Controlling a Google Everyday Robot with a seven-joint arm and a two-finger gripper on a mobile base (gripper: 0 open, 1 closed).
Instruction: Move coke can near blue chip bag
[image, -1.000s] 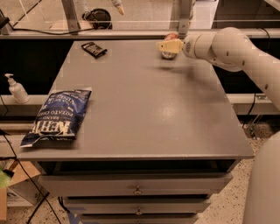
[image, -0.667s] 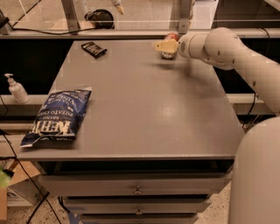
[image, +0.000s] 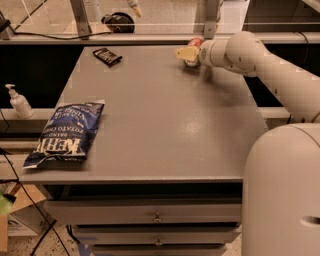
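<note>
The coke can (image: 196, 42) shows as a small red patch and a silver end at the far right edge of the grey table (image: 165, 125), mostly hidden behind my gripper. My gripper (image: 187, 54) is at the can, low over the table, at the end of the white arm (image: 260, 65) that reaches in from the right. The blue chip bag (image: 67, 132) lies flat at the near left corner of the table, white lettering up, far from the can and the gripper.
A small flat black packet (image: 107, 56) lies at the far left of the table. A hand-sanitiser bottle (image: 19, 101) stands on a ledge to the left. Drawers (image: 157, 217) sit under the table top. A metal rail (image: 150, 37) runs behind the table.
My gripper has shifted slightly to the left along the table's far edge. The chip bag and black packet have not moved.
</note>
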